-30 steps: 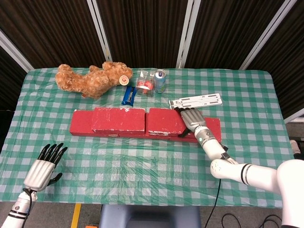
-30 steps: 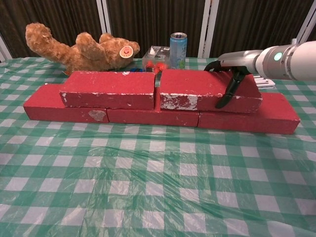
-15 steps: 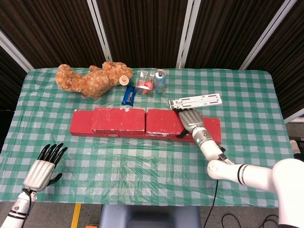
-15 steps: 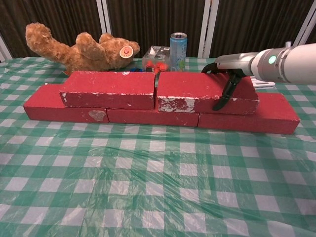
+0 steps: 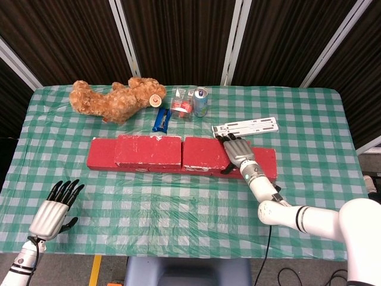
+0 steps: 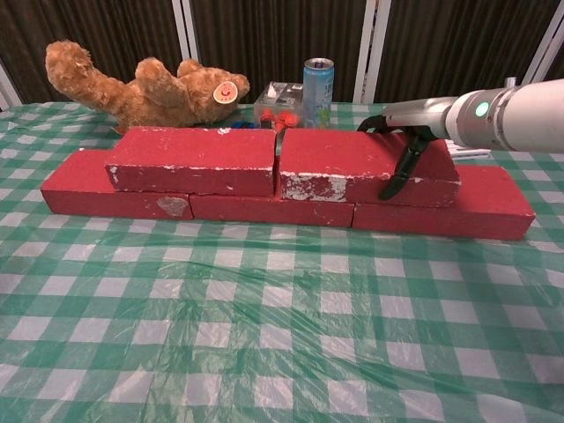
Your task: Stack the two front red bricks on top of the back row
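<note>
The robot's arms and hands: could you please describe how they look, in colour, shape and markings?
Both hands are silver-grey with ribbed metallic backs and black fingers. The right hand joins a glossy white, rounded arm with a black band near the elbow and a small green light at the wrist, plainest in the chest view. The left hand has a white wrist with thin black rings. A dark cable runs below the right arm.

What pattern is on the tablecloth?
Green-and-white check on the tablecloth, clearest in the chest view.
</note>
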{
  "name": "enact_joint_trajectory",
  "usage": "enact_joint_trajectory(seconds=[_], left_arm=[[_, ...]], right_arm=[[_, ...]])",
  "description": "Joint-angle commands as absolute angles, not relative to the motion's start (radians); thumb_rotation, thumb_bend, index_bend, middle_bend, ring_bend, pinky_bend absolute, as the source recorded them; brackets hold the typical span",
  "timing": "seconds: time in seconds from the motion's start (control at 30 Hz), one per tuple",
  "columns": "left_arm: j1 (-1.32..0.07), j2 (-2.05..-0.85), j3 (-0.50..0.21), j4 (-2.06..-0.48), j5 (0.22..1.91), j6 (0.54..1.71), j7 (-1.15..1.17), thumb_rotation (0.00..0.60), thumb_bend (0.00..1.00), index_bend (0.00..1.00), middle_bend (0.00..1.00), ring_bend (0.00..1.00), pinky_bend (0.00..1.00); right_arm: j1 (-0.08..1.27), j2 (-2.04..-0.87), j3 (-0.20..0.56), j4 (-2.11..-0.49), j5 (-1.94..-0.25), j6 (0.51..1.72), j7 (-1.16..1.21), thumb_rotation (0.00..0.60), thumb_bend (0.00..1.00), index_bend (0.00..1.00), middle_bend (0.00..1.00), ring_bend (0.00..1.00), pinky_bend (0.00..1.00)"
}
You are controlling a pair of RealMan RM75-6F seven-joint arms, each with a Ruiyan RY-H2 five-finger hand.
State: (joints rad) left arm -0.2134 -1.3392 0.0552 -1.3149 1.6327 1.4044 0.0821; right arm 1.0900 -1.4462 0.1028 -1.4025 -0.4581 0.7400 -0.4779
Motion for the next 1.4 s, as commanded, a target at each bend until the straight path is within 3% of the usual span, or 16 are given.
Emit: enact_joint_trajectory(seconds=[0.03,0.47,0.67,0.93,1.13,1.27,1.4], left_arm=[[-0.213,-1.339,0.055,-1.315,1.633,1.404,0.082,0.6,0.26,0.0,0.0,0.0,0.01],[-0.213,-1.337,0.055,-1.317,1.636,1.407,0.08,0.6,0.26,0.0,0.0,0.0,0.01],[-0.212,-1.337,0.054,-1.317,1.637,1.409,0.078,0.6,0.26,0.0,0.0,0.0,0.01],[-0.211,-1.335,0.057,-1.318,1.642,1.413,0.078,0.6,0.26,0.0,0.0,0.0,0.01],[-0.205,-1.333,0.057,-1.32,1.645,1.424,0.082,0.6,0.26,0.0,0.0,0.0,0.01],[-0.201,-1.333,0.059,-1.327,1.652,1.435,0.091,0.6,0.26,0.0,0.0,0.0,0.01],[-0.2,-1.335,0.06,-1.331,1.657,1.438,0.099,0.6,0.26,0.0,0.0,0.0,0.01]], right_arm=[[1.091,-1.445,0.103,-1.404,-0.457,0.739,-0.478,0.6,0.17,0.16,0.22,0.1,0.29],[1.104,-1.428,0.092,-1.43,-0.413,0.734,-0.494,0.6,0.13,0.1,0.18,0.08,0.26],[1.117,-1.422,0.083,-1.442,-0.38,0.748,-0.514,0.555,0.11,0.05,0.16,0.07,0.23],[1.12,-1.4,0.086,-1.47,-0.366,0.749,-0.51,0.551,0.09,0.0,0.12,0.04,0.2],[1.033,-1.258,0.106,-1.579,-0.501,0.801,-0.412,0.54,0.09,0.0,0.09,0.0,0.14],[0.936,-1.152,0.072,-1.636,-0.661,0.834,-0.344,0.534,0.09,0.0,0.06,0.0,0.12],[0.838,-1.087,0.029,-1.639,-0.831,0.871,-0.267,0.532,0.09,0.1,0.03,0.0,0.11]])
